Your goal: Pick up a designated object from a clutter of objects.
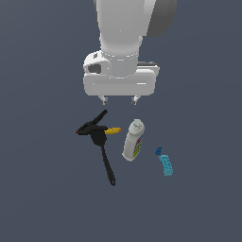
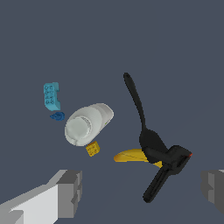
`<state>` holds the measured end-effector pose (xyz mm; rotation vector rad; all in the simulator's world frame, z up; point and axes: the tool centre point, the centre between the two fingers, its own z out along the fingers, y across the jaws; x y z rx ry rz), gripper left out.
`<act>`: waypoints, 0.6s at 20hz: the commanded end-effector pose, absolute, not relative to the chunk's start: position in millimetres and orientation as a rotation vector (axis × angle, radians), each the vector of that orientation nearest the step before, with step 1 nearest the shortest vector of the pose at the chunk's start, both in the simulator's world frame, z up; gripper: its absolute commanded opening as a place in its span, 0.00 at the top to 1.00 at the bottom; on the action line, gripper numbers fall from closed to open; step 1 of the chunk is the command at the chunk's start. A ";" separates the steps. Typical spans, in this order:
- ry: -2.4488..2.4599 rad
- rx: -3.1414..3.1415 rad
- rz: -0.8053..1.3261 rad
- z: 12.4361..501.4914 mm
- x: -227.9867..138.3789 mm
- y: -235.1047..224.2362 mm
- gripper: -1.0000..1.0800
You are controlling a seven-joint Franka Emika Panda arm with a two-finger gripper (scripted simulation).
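Clutter on a flat, dark grey floor, with a white robot arm hanging above it. In the exterior view the gripper (image 1: 119, 99) hovers over the objects, touching none of them. Its two short fingers are spread apart and hold nothing.

The tool (image 1: 92, 126), slim and matte black, lies just below the gripper, toward the exterior view's left. It sits at a slant, with a prong branching off one side. In the wrist view a small red tip shows at one end of the tool (image 2: 168, 168). The tool lies across the head of a black spatula (image 1: 105, 157) and touches it. The spatula's long thin handle runs away from the tool, toward the bottom of the exterior view.

A yellow banana (image 1: 112, 131) pokes out from under the tool and spatula head, pointing toward a white bottle (image 1: 133, 140). The bottle stands upright just beside the banana, with a coloured label on its body. In the wrist view the bottle's round end faces the camera.

A light-blue brick (image 1: 166, 165) lies near the bottle on the exterior view's right. A tiny blue piece (image 1: 158, 151) sits between bottle and brick, just beside the brick. In the wrist view a small yellow studded block (image 2: 92, 149) lies close to the bottle, between it and the banana.
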<state>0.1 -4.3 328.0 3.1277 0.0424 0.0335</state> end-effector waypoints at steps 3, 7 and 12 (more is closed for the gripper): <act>0.046 3.126 0.035 328.7 0.1 -4.3 0.38; 0.059 3.115 0.041 332.2 0.1 -4.5 0.38; 0.067 3.116 0.041 331.2 0.1 -4.7 0.38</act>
